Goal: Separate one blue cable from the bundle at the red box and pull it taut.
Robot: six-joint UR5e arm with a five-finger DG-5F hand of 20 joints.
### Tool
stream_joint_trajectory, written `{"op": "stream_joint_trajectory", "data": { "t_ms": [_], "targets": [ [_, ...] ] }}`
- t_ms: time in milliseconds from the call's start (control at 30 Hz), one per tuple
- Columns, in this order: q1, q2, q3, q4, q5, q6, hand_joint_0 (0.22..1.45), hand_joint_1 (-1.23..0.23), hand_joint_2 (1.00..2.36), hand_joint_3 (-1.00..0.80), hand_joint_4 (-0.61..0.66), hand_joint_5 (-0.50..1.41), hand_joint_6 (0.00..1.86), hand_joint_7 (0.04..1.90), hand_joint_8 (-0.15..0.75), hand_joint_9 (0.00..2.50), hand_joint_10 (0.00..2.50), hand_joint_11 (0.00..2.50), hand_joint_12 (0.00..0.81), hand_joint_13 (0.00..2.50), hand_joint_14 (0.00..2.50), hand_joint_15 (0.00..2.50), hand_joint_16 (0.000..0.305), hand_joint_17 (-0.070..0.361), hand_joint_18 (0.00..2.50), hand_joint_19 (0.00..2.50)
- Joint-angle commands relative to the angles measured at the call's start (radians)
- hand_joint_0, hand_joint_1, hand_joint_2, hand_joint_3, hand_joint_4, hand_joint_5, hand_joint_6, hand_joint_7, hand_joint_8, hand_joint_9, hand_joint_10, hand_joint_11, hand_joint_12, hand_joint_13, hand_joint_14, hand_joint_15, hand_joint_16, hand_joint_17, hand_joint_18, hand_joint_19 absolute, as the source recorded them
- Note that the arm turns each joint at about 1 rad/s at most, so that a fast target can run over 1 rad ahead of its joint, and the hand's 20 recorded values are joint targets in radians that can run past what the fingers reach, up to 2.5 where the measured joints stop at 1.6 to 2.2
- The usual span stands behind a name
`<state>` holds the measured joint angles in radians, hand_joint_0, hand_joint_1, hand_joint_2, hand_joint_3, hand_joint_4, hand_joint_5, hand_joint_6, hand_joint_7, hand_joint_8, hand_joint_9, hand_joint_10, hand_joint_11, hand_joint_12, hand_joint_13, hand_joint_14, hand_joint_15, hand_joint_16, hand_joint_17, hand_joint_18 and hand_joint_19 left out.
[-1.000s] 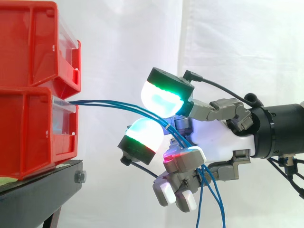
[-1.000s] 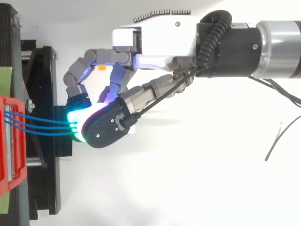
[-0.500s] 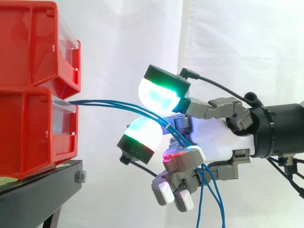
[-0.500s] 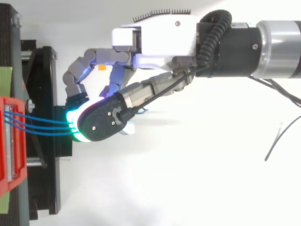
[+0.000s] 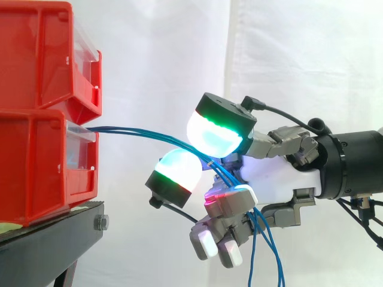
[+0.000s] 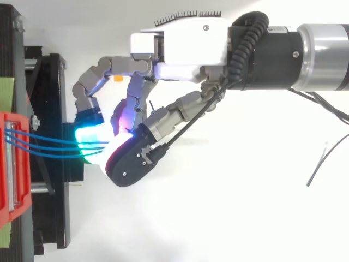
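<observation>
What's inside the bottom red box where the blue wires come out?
Three blue cables enter the lower red bin at its clear front. Their ends inside are hidden by its red walls.

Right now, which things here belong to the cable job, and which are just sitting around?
In the job:
cables, coming out of the lower box
lower box
hand, fingers curled round the cables

Just there:
upper bin
stand under the bins
curtain behind
</observation>
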<state>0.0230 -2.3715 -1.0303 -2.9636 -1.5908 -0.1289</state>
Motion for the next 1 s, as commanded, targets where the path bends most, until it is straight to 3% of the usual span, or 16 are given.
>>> {"op": "stream_joint_trajectory", "data": {
  "t_ms": [0, 167, 300, 533, 600, 767, 967],
  "targets": [
    [0.0, 0.0, -0.001, 0.001, 0.0, 0.0, 0.64, -0.76, 1.0, -0.5, 0.02, -0.16, 0.79, 1.13, 0.278, 1.19, 0.03, 1.24, 0.381, 0.88, 0.03, 0.71, 0.049, 0.111, 0.8, 0.82],
    [0.0, 0.0, 0.001, 0.001, 0.0, 0.0, 0.63, -0.75, 1.01, -0.42, 0.01, -0.17, 0.83, 1.16, 0.278, 1.2, 0.03, 1.24, 0.38, 0.88, 0.03, 0.71, 0.049, 0.111, 0.8, 0.83],
    [-0.002, 0.001, 0.001, 0.001, 0.0, 0.0, 0.6, -0.59, 1.0, -0.45, 0.03, -0.16, 0.83, 1.09, 0.286, 1.21, 0.03, 1.23, 0.385, 0.88, 0.03, 0.73, 0.05, 0.112, 0.8, 0.85],
    [0.002, 0.0, 0.003, 0.0, 0.003, 0.0, 0.54, -0.45, 1.0, -0.5, 0.04, -0.15, 0.8, 1.1, 0.296, 1.24, 0.03, 1.22, 0.397, 0.89, 0.03, 0.71, 0.052, 0.118, 0.82, 0.84],
    [0.0, 0.0, 0.004, 0.001, 0.003, 0.0, 0.52, -0.46, 1.0, -0.5, 0.05, -0.15, 0.8, 1.09, 0.308, 1.24, 0.03, 1.22, 0.408, 0.89, 0.02, 0.71, 0.054, 0.122, 0.83, 0.84],
    [0.002, 0.0, 0.004, 0.001, 0.003, 0.0, 0.48, -0.66, 1.0, -0.5, 0.06, -0.14, 0.8, 1.09, 0.317, 1.24, 0.03, 1.23, 0.42, 0.9, 0.03, 0.71, 0.057, 0.128, 0.85, 0.81],
    [0.002, 0.0, 0.004, -0.002, 0.0, 0.0, 0.6, -0.76, 1.0, -0.5, 0.04, -0.15, 0.8, 1.17, 0.282, 1.21, 0.03, 1.24, 0.383, 0.87, 0.03, 0.73, 0.05, 0.113, 0.79, 0.84]
  ]
}}
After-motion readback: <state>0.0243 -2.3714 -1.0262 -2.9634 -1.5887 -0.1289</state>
